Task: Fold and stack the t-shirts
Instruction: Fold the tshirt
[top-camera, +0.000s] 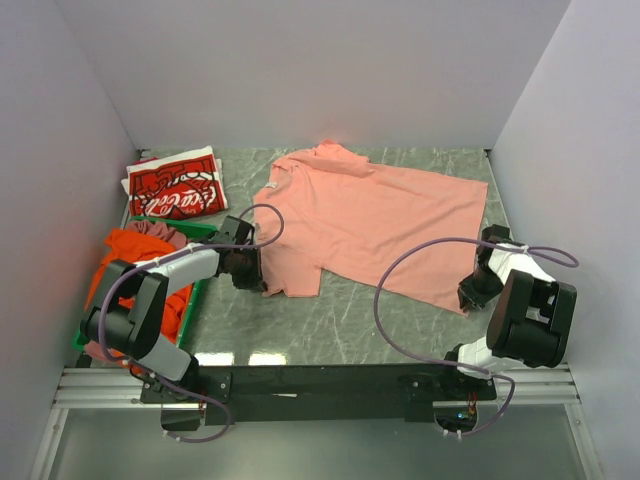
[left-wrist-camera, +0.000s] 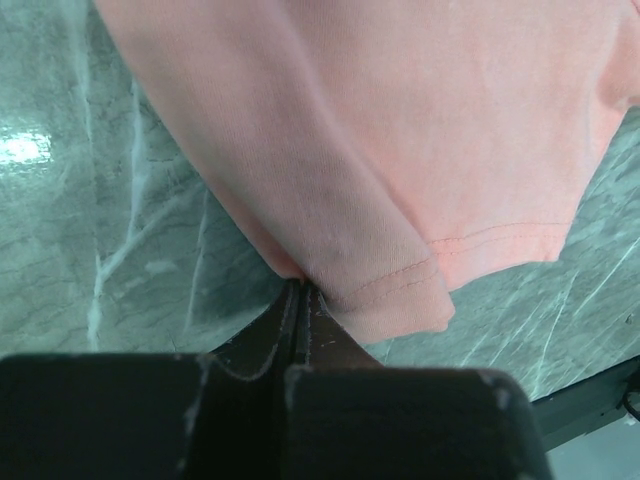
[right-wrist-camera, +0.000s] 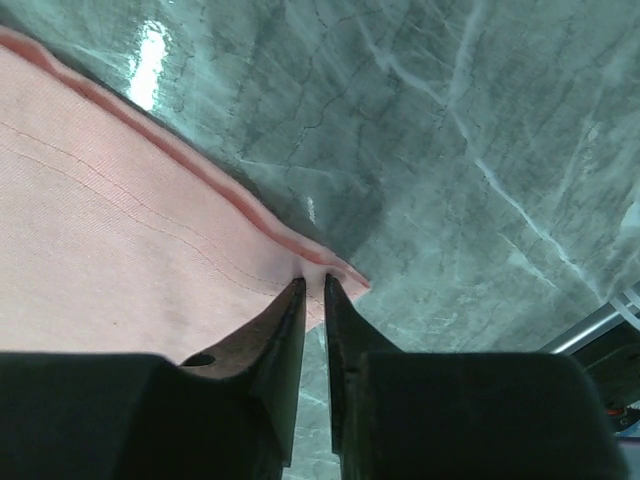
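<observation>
Item: salmon-pink t-shirt (top-camera: 370, 215), spread flat on the green-veined worktop (top-camera: 340, 320), collar toward the far left, bottom hem toward the right. Position: centre of the worktop, well apart from the folded red Coca-Cola t-shirt (top-camera: 175, 190) at the far left corner and beside the green crate (top-camera: 197, 293), which holds the orange t-shirt (top-camera: 130, 250) and the mauve t-shirt (top-camera: 160, 232). Left gripper (top-camera: 255, 275): fingers (left-wrist-camera: 270, 340) pressed together on the folded edge of the near sleeve, just beside its stitched cuff. Right gripper (top-camera: 470, 297): fingers (right-wrist-camera: 280, 340) nearly together astride the near corner of the bottom hem, a thin slit showing between them; whether they bite the cloth cannot be told. Step in hand, as judged: securing both ends of the near edge for a first lengthwise fold. Handling notes: the right pinch probably needs both layers of the hem taken before any lift, since a single layer would peel open. Both arms ought to rise together and only slightly, keeping the near edge taut between them without stretching the cotton. The edge should then travel away from the bases toward the far side and lie parallel to it. Risk: a shallow sleeve pinch may slip under tension.
</observation>
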